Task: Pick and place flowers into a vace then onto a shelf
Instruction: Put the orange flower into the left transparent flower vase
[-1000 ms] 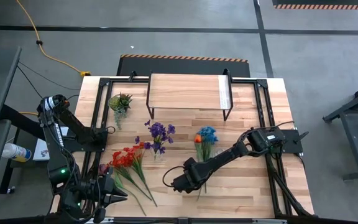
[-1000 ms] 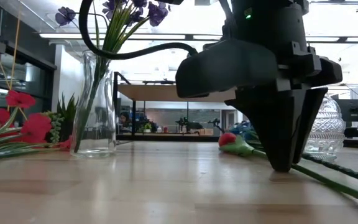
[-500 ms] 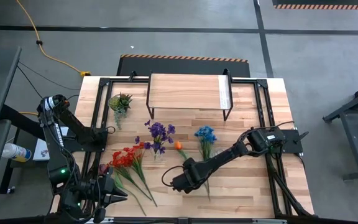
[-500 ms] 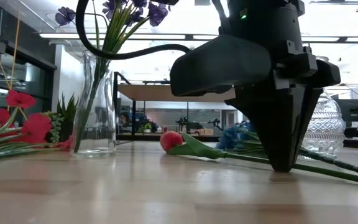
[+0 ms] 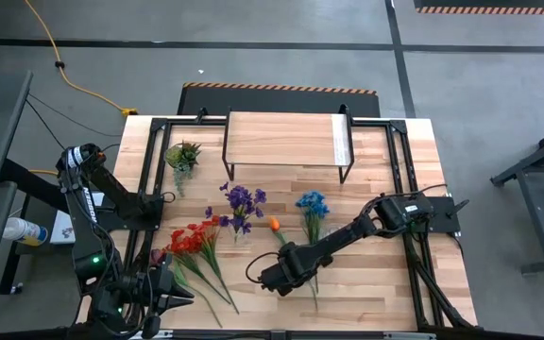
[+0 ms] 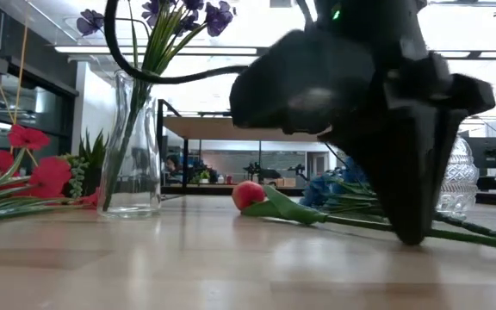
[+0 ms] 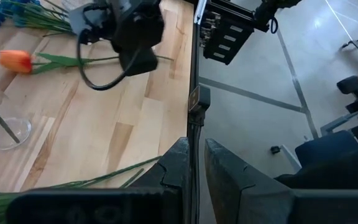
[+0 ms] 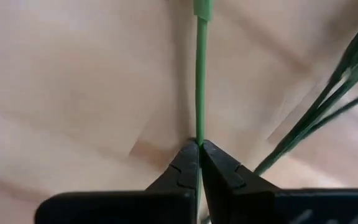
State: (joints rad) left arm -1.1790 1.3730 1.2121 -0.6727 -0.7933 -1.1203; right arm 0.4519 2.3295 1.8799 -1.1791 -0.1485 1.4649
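Note:
An orange-bloomed flower [image 5: 274, 225] lies on the table, and my right gripper [image 5: 288, 268] is shut on its green stem. Blue flowers [image 5: 312, 204] lie just to its right. Purple flowers [image 5: 242, 200] stand in a clear glass vase [image 6: 132, 146]. Red flowers [image 5: 193, 238] lie flat at the left. The shelf [image 5: 286, 140] stands at the far middle with nothing on it. My left gripper [image 7: 192, 163] waits above the near left part of the table, with a narrow gap between its fingers and nothing in it. My right gripper pinches the orange flower's stem [image 8: 199, 134] between its two fingertips, some way down from the bloom [image 6: 248, 195]. The fingers come from above, pointing down, across the stem. The flower lies along the tabletop, its stem running on past the fingers [image 6: 407, 226].
A small spiky green plant [image 5: 182, 156] stands at the far left. A faceted glass vessel [image 6: 455, 176] shows behind my right gripper in the low view. The blue flowers' stems [image 8: 316, 118] lie close beside the held stem. Black frame rails [image 5: 399, 161] border the table.
The orange flower has swung on the table: its bloom has left the blue flowers and gone toward the table's left, nearer the vase. My right gripper has stayed in place over the stem and has tipped a little.

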